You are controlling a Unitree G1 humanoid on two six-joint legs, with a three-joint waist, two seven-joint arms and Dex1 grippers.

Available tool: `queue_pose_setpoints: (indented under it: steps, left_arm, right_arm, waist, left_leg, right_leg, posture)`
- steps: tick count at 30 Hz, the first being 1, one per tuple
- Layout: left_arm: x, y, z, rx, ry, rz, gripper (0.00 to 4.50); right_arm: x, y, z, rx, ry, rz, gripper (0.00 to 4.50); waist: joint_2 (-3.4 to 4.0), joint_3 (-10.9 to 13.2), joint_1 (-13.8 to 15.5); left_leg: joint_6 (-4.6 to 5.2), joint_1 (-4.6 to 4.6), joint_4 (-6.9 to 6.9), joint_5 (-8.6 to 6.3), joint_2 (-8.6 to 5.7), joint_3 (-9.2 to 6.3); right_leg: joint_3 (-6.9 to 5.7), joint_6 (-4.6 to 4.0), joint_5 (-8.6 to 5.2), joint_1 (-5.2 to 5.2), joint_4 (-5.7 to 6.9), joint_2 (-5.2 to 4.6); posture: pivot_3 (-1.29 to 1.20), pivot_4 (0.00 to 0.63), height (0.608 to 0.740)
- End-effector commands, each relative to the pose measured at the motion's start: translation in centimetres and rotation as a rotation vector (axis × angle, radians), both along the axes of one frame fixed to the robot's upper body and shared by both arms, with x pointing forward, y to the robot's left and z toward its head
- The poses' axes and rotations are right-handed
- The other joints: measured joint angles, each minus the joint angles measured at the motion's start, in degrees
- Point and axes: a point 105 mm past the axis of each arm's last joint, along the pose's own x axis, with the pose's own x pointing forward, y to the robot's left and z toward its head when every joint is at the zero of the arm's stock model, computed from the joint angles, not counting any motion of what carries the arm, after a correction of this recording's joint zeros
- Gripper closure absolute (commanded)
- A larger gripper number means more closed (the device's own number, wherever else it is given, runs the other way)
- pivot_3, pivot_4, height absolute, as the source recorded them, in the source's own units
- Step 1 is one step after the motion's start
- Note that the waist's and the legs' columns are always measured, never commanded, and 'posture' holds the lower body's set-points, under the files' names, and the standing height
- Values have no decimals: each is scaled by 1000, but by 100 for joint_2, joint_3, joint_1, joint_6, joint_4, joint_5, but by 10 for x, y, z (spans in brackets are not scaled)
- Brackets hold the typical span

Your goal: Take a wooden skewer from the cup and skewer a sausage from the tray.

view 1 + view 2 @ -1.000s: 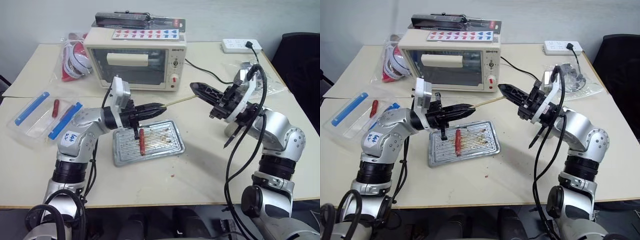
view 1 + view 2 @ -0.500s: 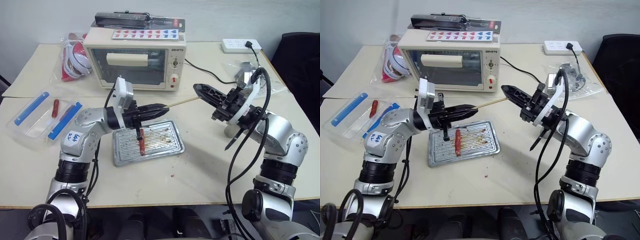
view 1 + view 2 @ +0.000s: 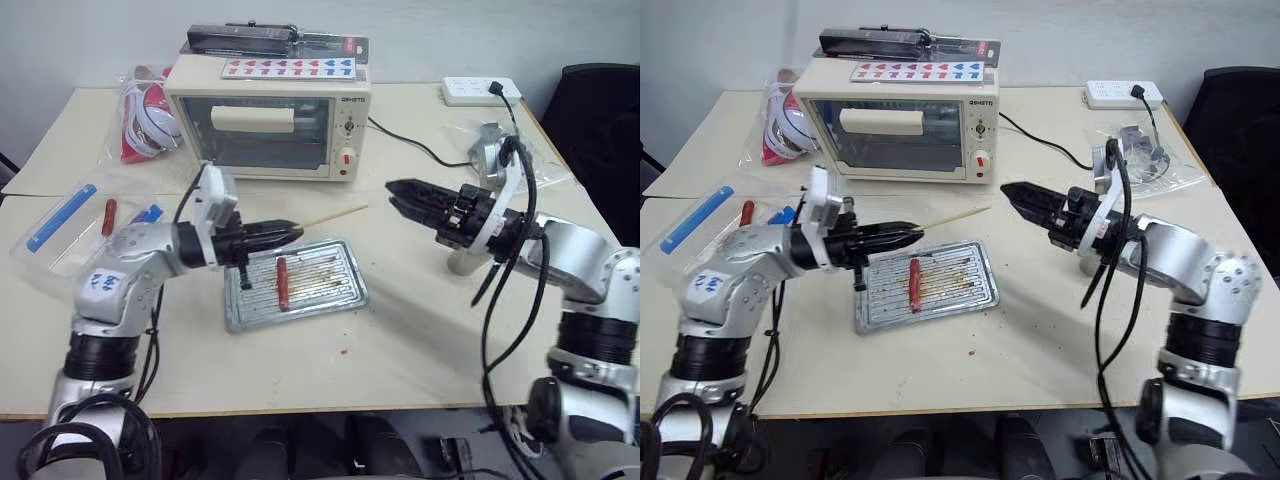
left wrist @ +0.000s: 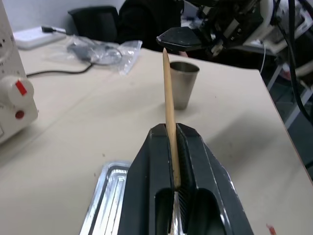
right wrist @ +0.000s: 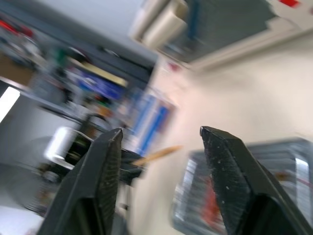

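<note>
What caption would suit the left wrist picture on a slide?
Left gripper clamps a wooden skewer, its tip toward the steel cup.

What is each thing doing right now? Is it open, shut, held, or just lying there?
left gripper: shut on the wooden skewer
wooden skewer: held at one end, free end in the air
right gripper: open, holding nothing
sausage: lying on the tray, not skewered
tray: flat on the table
cup: upright
oven: door shut

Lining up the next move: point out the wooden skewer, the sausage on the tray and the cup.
wooden skewer (image 3: 335, 214), left eye view, free shaft.
sausage (image 3: 283, 283), left eye view, its middle.
cup (image 4: 183, 84), left wrist view, side wall.
</note>
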Motion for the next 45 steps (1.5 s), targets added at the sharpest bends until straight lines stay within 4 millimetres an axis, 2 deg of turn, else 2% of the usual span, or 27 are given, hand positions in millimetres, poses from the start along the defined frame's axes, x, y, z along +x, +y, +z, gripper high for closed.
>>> queue_pose_setpoints:
  steps: [1,4,10,13,17,19,22,33,39,42,45]
  left_arm:
    - [-26,35,21,-5,-40,119,4500]
    - [-44,55,26,-6,-17,208,4500]
    - [-70,93,21,46,49,395,4500]
    - [-81,103,19,52,69,447,4500]
    - [-87,107,15,55,91,477,4500]
    - [-87,109,13,55,96,489,4500]
    - [-88,108,13,54,97,493,4500]
    - [-86,106,14,46,90,497,4500]
    - [-81,109,11,50,97,496,4500]
    - [-79,108,12,48,93,492,4500]
    - [-78,106,11,46,90,479,4500]
  right_arm:
    - [-11,28,-11,-308,-191,59,2001]
    - [-13,40,-28,-411,-258,85,2001]
    - [-12,73,-50,-586,-419,171,2001]
    - [-11,91,-60,-586,-432,210,1520]
    - [-10,119,-68,-625,-480,262,361]
    - [-10,137,-72,-620,-488,289,361]
    - [-6,150,-80,-646,-485,288,361]
    - [16,169,-99,-674,-397,226,361]
    - [12,175,-109,-683,-396,259,361]
    - [12,177,-112,-705,-418,266,921]
    - [12,175,-113,-723,-437,264,1698]
  waist:
    - [0,0,-41]
    - [-1,0,-18]
    - [-1,0,54]
    - [-4,-1,38]
    - [-4,-2,28]
    - [-4,-2,24]
    - [-4,-2,12]
    - [-5,-3,-9]
    - [-5,-3,-44]
    - [-5,-3,-79]
    - [-5,-3,-113]
  left_leg:
    - [-1,0,-4,1,1,3]
    - [-3,2,-20,1,9,-5]
    - [-2,3,-14,1,-4,-4]
    - [-3,4,-14,1,-6,-7]
    - [-4,5,-18,2,-6,-7]
    - [-6,8,-18,3,-6,-5]
    - [-9,11,-21,4,-6,-6]
    - [-11,14,-24,5,-12,-7]
    - [-12,15,-27,5,-13,-7]
    - [-13,15,-27,6,-13,-7]
    - [-13,15,-28,6,-13,-8]
  right_leg:
    - [2,0,0,-5,0,3]
    - [4,-2,-1,-8,-6,9]
    - [6,-2,-1,-4,-10,-2]
    - [3,-2,-1,-4,-15,-3]
    - [3,-2,-1,-5,-11,-3]
    - [4,-3,-1,-5,-11,-3]
    - [3,-5,-2,-6,-5,-2]
    - [-3,-6,-2,-6,0,-4]
    - [-4,-6,-2,-8,1,-4]
    - [-4,-6,-2,-8,2,-4]
    - [-5,-6,-2,-8,2,-4]
  posture:
    - [0,150,740]
    - [0,150,740]
    - [0,150,740]
    - [0,150,740]
    - [0,150,740]
    - [0,150,740]
    - [0,150,740]
    - [0,150,740]
    - [0,150,740]
    - [0,150,740]
    - [0,150,740]
